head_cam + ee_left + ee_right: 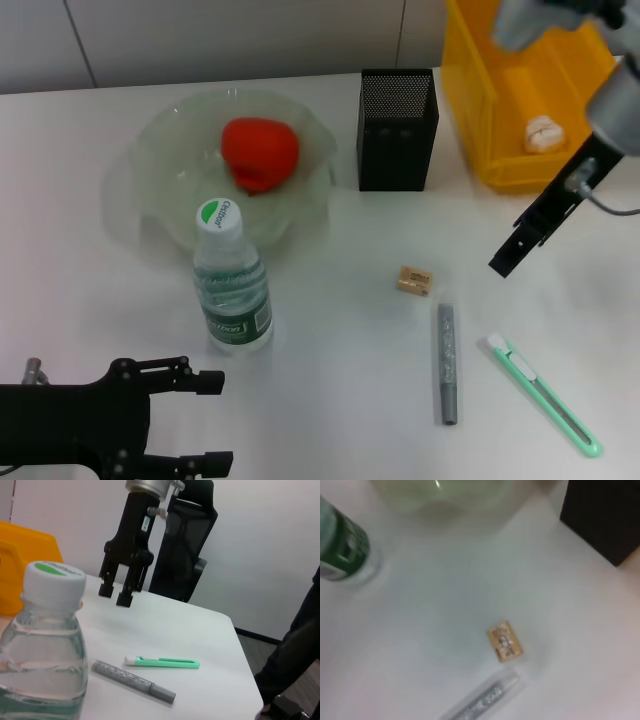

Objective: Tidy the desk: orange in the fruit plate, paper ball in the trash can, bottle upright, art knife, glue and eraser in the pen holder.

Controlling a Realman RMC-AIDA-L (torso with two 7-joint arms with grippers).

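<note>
Tan eraser [414,280] lies flat beside grey glue [447,362].

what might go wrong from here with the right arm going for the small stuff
The small tan eraser lies flat on the white desk, so the open right gripper might skid it instead of pinching it. The grey glue tube and mint-green art knife lie close together; reaching for one could nudge the other.
</note>
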